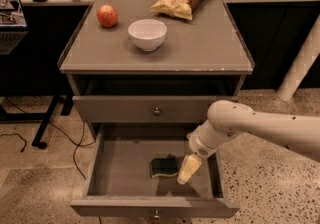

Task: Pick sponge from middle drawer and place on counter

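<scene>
Early in the job, by the look of it: small dark green sponge with a pale yellowish layer [164, 167] lying flat on the floor of the pulled-out wide grey middle drawer [120, 165], toward its front right, so grasping, lifting and setting down on the matte grey cabinet worktop [210, 43] all left to do. Pale cream gripper [184, 175] on the white arm [250, 123] down inside the drawer, tip just beside the sponge's right edge and perhaps touching it. Fully open; impossible to tell any contact; nothing seen carried in it.
</scene>
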